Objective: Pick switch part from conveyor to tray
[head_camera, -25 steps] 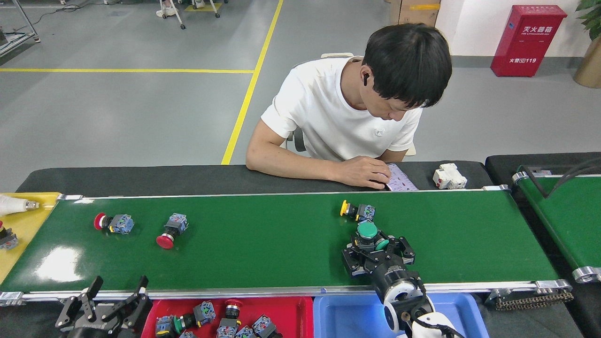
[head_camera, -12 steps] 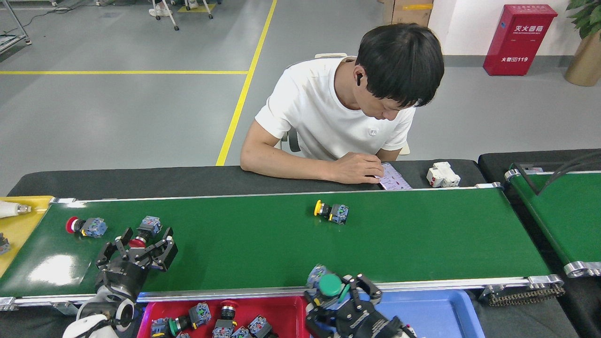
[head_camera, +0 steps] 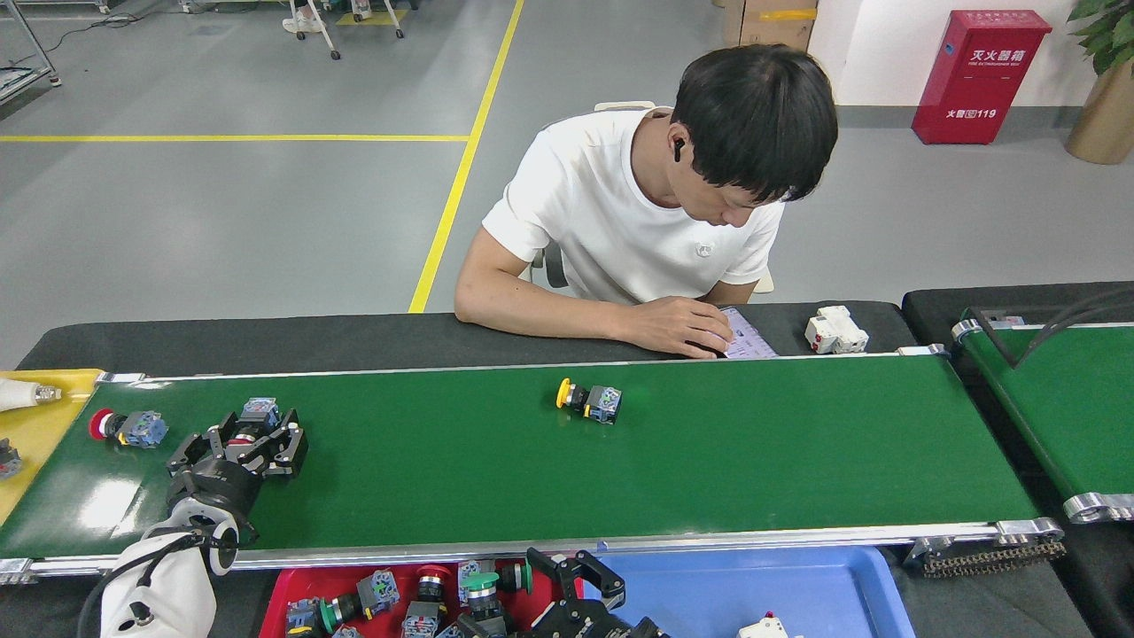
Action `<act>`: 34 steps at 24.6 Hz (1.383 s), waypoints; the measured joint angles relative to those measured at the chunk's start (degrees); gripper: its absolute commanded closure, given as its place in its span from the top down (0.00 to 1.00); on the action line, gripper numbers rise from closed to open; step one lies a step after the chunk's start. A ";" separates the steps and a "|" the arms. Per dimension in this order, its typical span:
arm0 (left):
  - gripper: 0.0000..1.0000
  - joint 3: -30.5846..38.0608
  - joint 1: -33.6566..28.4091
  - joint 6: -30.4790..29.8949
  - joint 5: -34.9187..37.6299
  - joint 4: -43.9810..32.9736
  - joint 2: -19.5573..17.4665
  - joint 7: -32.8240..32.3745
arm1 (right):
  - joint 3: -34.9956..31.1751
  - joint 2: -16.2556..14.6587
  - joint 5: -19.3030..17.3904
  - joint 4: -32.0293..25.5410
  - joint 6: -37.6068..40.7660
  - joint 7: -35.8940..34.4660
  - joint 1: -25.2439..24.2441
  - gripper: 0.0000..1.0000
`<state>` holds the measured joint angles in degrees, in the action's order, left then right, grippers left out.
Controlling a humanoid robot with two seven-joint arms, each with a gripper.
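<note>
The conveyor (head_camera: 709, 452) is spanning the tabletop (head_camera: 372, 341), where a person (head_camera: 656, 204) is sitting at the far edge. The red tray (head_camera: 292, 589) and blue tray (head_camera: 797, 589) are lying along its near edge. The left claw (head_camera: 241, 443) is closing around a red-capped switch part (head_camera: 251, 418) near the belt's left end. The right claw (head_camera: 576, 589) is spreading open over the red tray, beside a green-capped switch part (head_camera: 481, 587). A yellow-capped switch part (head_camera: 589, 400) is lying mid-belt.

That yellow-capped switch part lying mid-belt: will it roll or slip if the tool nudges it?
The yellow-capped switch part with the blue-grey block lies on its side; its round cap could let it pivot. The glossy dark-green conveyor belt looks slick, so it probably slides. Its squarish block likely stops rolling.
</note>
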<state>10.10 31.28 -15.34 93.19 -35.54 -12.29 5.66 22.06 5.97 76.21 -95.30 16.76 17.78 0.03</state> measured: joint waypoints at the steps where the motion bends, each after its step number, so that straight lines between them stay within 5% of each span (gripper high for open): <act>1: 0.09 -0.05 0.00 0.06 0.00 0.01 -0.27 0.37 | -3.44 -0.04 -0.01 -0.86 -0.10 0.07 0.00 0.97; 8: 0.03 -0.80 -5.23 -4.07 -2.27 -7.15 -0.88 2.70 | -29.42 -0.84 -0.50 -2.29 -0.25 0.30 0.66 1.00; 11: 0.03 -0.79 -16.82 -4.90 -7.08 -22.57 -0.87 2.94 | -35.87 -1.38 -0.51 -2.75 -0.25 -2.25 -1.45 0.97; 16: 0.05 -1.01 -40.85 -7.89 -9.04 -52.73 -0.88 2.94 | -37.83 -6.18 -0.51 -5.03 -0.23 -12.76 -11.71 0.97; 20: 0.06 -3.90 -54.30 -10.43 -7.22 -64.47 -1.15 4.88 | -38.39 -7.64 -0.51 -5.11 -0.15 -16.84 -14.68 0.98; 22: 0.20 -6.58 -56.05 -10.92 -4.08 -65.29 -1.17 6.53 | -38.73 -7.64 -0.51 -5.15 -0.09 -17.38 -14.86 0.98; 26: 1.00 -7.40 -56.51 -11.19 -1.17 -65.53 -0.80 7.94 | -38.81 -7.64 -0.51 -5.17 -0.02 -17.68 -14.87 0.98; 34: 1.00 -2.89 -56.18 -11.45 -4.00 -65.57 4.12 8.35 | -38.81 -7.64 -0.52 -5.16 0.42 -17.77 -14.88 0.98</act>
<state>7.22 -24.91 -26.79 89.19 -101.12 -8.17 14.01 -16.75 -1.67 75.70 -100.45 17.17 0.01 -14.84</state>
